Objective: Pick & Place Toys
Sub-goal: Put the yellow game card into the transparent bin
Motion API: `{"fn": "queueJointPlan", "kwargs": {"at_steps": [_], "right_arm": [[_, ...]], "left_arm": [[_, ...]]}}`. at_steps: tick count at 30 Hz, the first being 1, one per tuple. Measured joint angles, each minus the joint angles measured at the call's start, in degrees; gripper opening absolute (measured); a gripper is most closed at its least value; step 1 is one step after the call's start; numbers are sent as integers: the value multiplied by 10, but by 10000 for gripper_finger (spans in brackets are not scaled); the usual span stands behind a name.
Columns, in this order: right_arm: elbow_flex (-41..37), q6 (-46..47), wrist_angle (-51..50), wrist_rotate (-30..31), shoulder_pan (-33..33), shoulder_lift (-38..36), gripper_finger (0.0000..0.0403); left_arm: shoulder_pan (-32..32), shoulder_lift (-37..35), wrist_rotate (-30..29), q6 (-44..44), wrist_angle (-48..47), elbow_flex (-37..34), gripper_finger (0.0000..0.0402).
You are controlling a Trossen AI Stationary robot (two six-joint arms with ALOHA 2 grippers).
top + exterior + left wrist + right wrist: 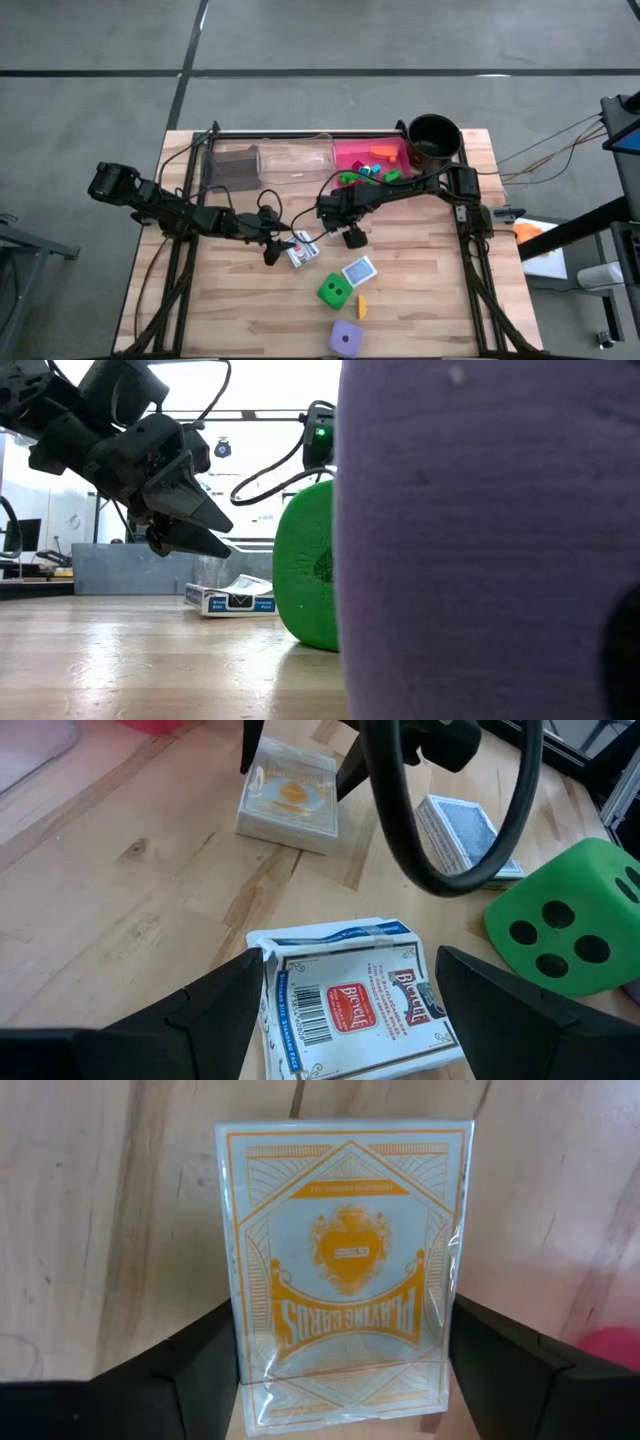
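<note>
Holding the left gripper [350, 958] wide apart just above the table [420, 300], one dark finger [200, 1010] flanking each long side of the red-and-blue card box [350, 1010], touching neither side as far as the left wrist view shows. Keeping that box flat on the wood near the middle of the table, its torn top flap pointing away from the wrist.

Holding the right gripper [343, 1310] closed on the orange-printed card pack [348, 1270], a finger [180, 1360] against each long edge. Leaving this cellophane-wrapped pack flat on the table, just beyond the red-and-blue card box, toward the trays.

Reaching in with the left arm from the table's left edge, and with the right arm from the right side, stretching across toward the centre.

Lying near both grippers: a blue-backed card pack [359, 271], on the front side of the two grippers, and beside it the green die [334, 291]. Farther to the front, sitting close together, an orange brick [362, 306] and the purple die [346, 338].

Lining the back edge: a grey tray [232, 165], a clear tray [295, 160] and a pink tray [350, 155] holding several small bricks [380, 170], with a black pot [434, 138] at the right end.
</note>
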Motion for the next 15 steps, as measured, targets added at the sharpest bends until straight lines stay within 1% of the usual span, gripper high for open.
{"fn": "queueJointPlan", "kwargs": {"at_steps": [5,11,13,15], "right_arm": [[-4,5,-1,0,0,-25,291],[-2,5,8,-2,-2,-83,291],[-3,4,18,-10,-1,-90,291],[-4,3,41,-35,-1,-99,291]], "left_arm": [[0,0,0,0,0,0,300],[0,0,0,0,0,0,300],[0,0,0,0,-1,0,300],[0,0,0,0,-2,0,300]]}}
